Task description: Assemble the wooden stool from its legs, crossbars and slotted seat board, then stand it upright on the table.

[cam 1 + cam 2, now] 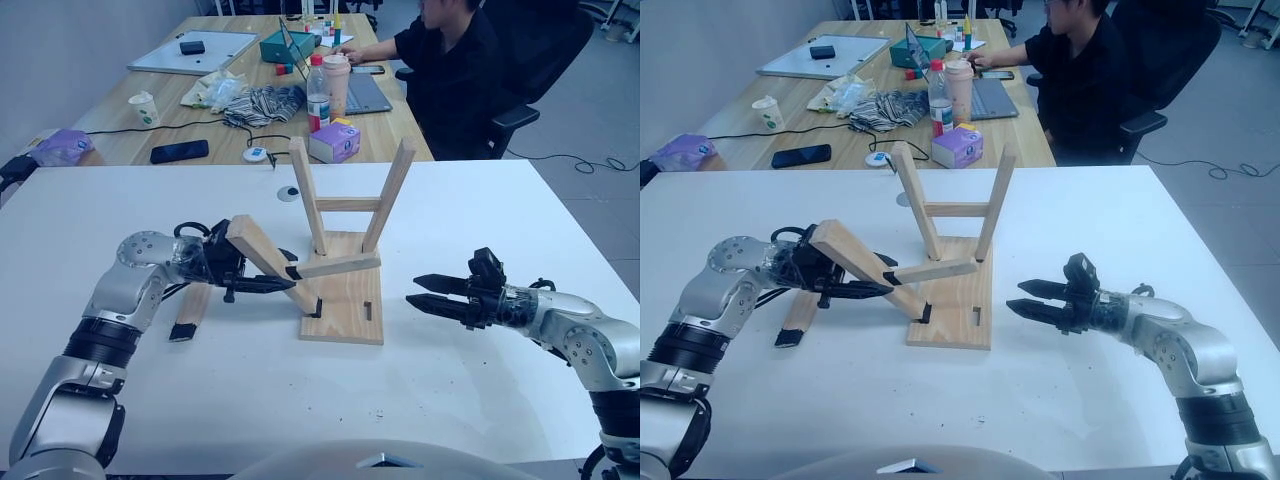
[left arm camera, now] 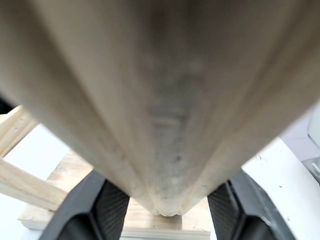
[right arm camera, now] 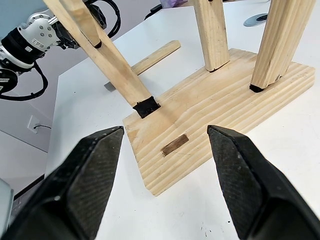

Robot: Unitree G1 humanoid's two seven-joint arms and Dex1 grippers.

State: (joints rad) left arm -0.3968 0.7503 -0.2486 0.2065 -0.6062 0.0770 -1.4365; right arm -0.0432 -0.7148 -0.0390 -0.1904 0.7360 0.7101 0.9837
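From the head camera, the seat board lies flat on the white table, near its middle. Two far legs stand in the board's far side, leaning apart and joined by an upper crossbar. The left gripper is clamped on a held leg that tilts down toward the board's near left corner, its black-capped foot touching or just above the wood there. A short crossbar runs from this leg to the right, above the board. A loose leg lies flat on the table beside the left arm. The right gripper hovers just right of the board, apart from it, its fingers part open and pointing at the board's edge.

In the left wrist view, the held leg fills most of the frame, pinched between two dark fingers. Below it shows a strip of the seat board, and the pale bars at the edge are probably the far legs.

In the right wrist view, the right gripper's two black fingers stand partly apart with nothing between them. Past them the seat board shows an open slot near its closest corner. The held leg's black foot rests at the board's edge beside that slot, and the loose leg lies on the table behind.
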